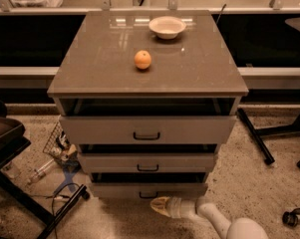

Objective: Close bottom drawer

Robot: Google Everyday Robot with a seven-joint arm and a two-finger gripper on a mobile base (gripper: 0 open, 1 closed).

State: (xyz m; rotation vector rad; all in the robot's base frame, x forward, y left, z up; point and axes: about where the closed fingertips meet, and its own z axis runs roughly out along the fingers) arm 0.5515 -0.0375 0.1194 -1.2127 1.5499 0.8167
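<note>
Cabinet (148, 78): a taupe-grey unit is being shown at scene centre, all three drawers standing pulled out toward the near side.
Top drawer (147, 129): the widest front is being seen highest, with its black handle.
Middle drawer (148, 163): a narrower front is being seen just beneath.
Bottom drawer (148, 189): the task's thing is being seen lowest and narrowest, near the floor, its tray open and its front facing the near side.
Arm (224, 221): a white arm is being reached in from the near right, low over the floor.
Bowl (167, 27): a white bowl is being left on the far part of the top.
Gripper (162, 206): it is being held against the bottom drawer's front, a little right of the handle; how the jaws stand cannot be told. Nothing is seen in its grasp.
Orange (143, 59): it is being left mid-top.
Step in hand: by judgement, the bottom drawer is being pushed in.
Next move: continuing the straight push toward the far side until the drawer is shut is being called for.
</note>
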